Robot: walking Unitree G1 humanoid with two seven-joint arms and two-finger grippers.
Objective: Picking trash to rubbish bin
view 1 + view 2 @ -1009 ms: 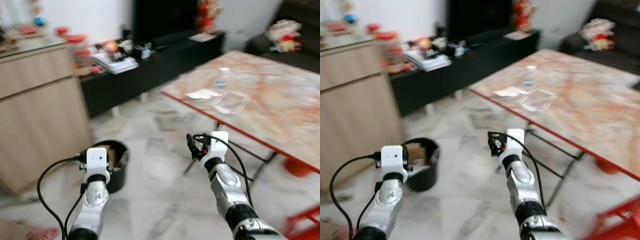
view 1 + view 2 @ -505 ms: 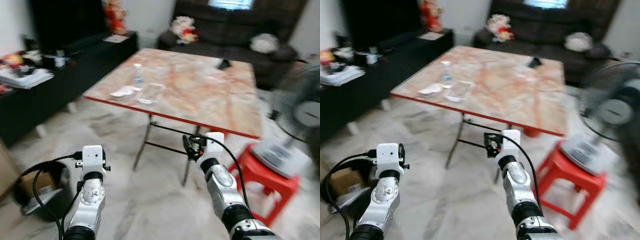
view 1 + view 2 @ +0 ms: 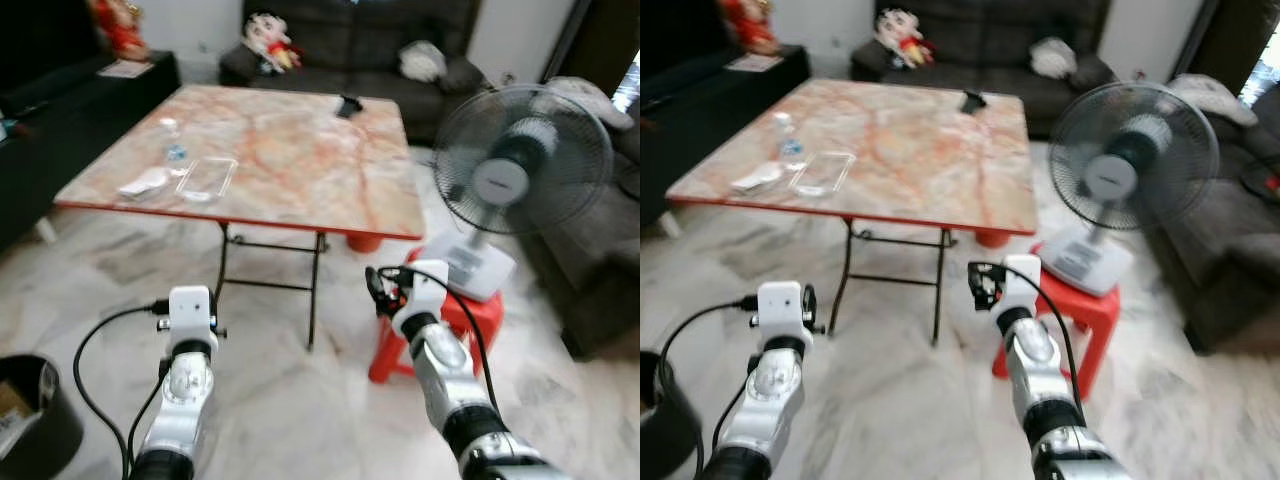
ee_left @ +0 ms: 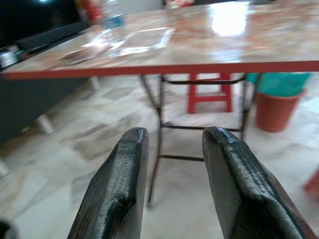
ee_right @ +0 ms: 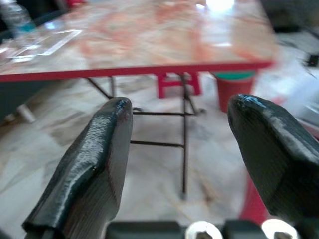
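Both arms were stretched forward over the marble floor (image 3: 300, 400), facing a red-edged marble table (image 3: 290, 160). The left gripper (image 4: 172, 149) and right gripper (image 5: 182, 129) were each spread apart, holding nothing. The black rubbish bin (image 3: 30, 420) sat cut off at the left corner. On the table's left side lay a clear plastic container (image 3: 207, 178), a blurry bottle (image 3: 172, 140) and white paper (image 3: 143, 184).

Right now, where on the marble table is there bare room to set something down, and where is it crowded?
The table is bare across its middle and the near right corner, between the clear tray and the dark object at the far edge. The near left corner is crowded: water bottle, white wrapper and tray sit close together.
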